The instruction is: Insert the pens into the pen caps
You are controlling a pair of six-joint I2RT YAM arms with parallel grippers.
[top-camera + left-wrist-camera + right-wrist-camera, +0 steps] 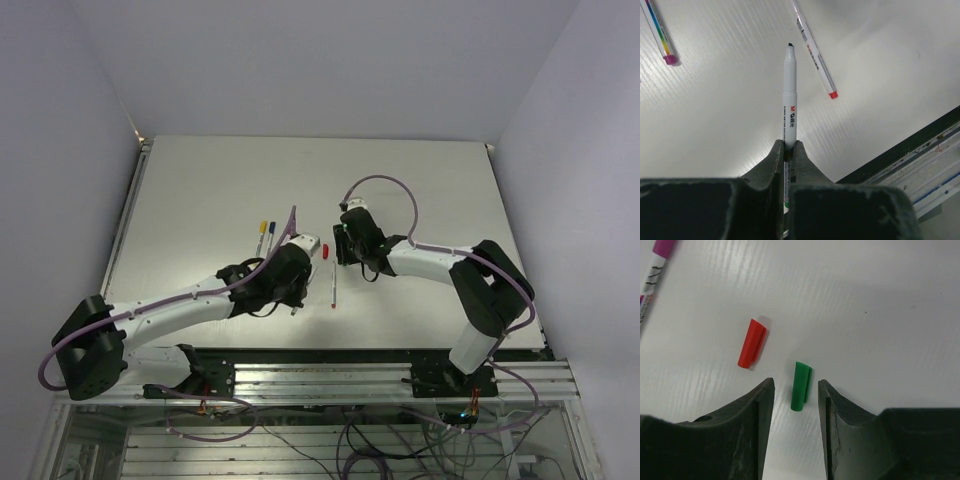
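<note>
My left gripper (789, 145) is shut on a white pen (790, 90) with a dark bare tip pointing away from the wrist and a green band at its rear end. It is held above the table. My right gripper (796, 385) is open, low over the table, with a green cap (801, 386) lying between its jaws, touching neither. A red cap (751, 343) lies just to its left. In the top view the left gripper (297, 268) and right gripper (345, 250) are close together mid-table, with the red cap (325, 252) between them.
A pen with a red end (814, 52) lies on the table, also in the top view (333, 285). A purple-capped pen (660, 35) lies nearby (655, 270). Yellow-capped (261, 237) and blue-capped (270, 237) pens lie left of the grippers. The table's black front edge (900, 150) is close.
</note>
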